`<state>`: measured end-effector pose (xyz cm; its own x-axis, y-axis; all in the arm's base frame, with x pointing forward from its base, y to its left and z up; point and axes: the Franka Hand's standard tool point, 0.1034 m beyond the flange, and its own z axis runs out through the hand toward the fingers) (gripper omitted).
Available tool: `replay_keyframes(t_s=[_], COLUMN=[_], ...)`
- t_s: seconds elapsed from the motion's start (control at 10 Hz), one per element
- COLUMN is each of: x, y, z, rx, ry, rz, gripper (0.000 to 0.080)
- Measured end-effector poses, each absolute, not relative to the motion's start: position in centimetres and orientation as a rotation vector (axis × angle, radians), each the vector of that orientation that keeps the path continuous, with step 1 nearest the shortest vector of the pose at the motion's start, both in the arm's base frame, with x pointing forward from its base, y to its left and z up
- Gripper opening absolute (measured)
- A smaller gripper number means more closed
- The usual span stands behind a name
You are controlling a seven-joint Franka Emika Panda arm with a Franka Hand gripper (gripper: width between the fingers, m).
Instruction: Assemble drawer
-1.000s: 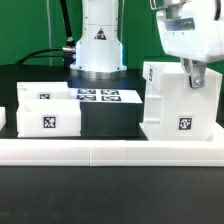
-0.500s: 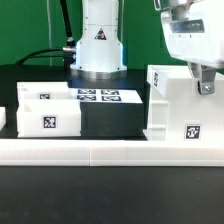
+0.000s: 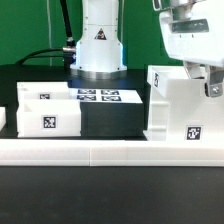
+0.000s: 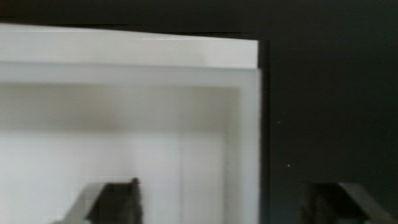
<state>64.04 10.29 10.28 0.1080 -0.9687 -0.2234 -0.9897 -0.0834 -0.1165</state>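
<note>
Drawer parts sit on the black table (image 3: 115,122). In the exterior view I see the big white box (image 3: 180,105) at 3 o'clock in the picture. The small white box (image 3: 45,112) sits at 9 o'clock, well apart from it. The marker board (image 3: 97,96) lies flat between them, a bit further back. The robot base (image 3: 97,45) stands behind the board, at 12 o'clock. A long white rail (image 3: 100,150) runs along the front, at 6 o'clock. The gripper (image 3: 212,88) hangs at the big box's top edge, on the exterior view's right.

In the wrist view I see the gripper (image 4: 217,197) with its two dark fingers (image 4: 116,203) wide apart. One side wall of the big white box (image 4: 125,110) lies between them, and neither finger presses on it.
</note>
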Motion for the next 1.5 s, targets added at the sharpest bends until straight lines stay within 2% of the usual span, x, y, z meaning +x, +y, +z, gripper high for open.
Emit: replay_keyframes(t_s=[0.1, 0.2, 0.4, 0.6, 1.0, 1.3, 1.5], x=[63.5, 62.9, 61.5, 60.9, 60.4, 59.0, 58.8], y=[10.2, 10.0, 8.3, 5.8, 5.0, 1.5, 1.0], z=[10.7, 11.4, 13.6, 14.7, 14.3, 12.9, 12.8], rx=[-2.179, -2.223, -2.343, -2.490, -2.570, -2.851, -2.900], ry=[1.915, 1.861, 1.687, 1.454, 1.319, 0.682, 0.481], rz=[0.125, 0.113, 0.075, 0.027, 0.019, -0.040, -0.060], gripper=[0.0559, 0.0621, 0.0644, 0.0648, 0.0649, 0.0649, 0.0649])
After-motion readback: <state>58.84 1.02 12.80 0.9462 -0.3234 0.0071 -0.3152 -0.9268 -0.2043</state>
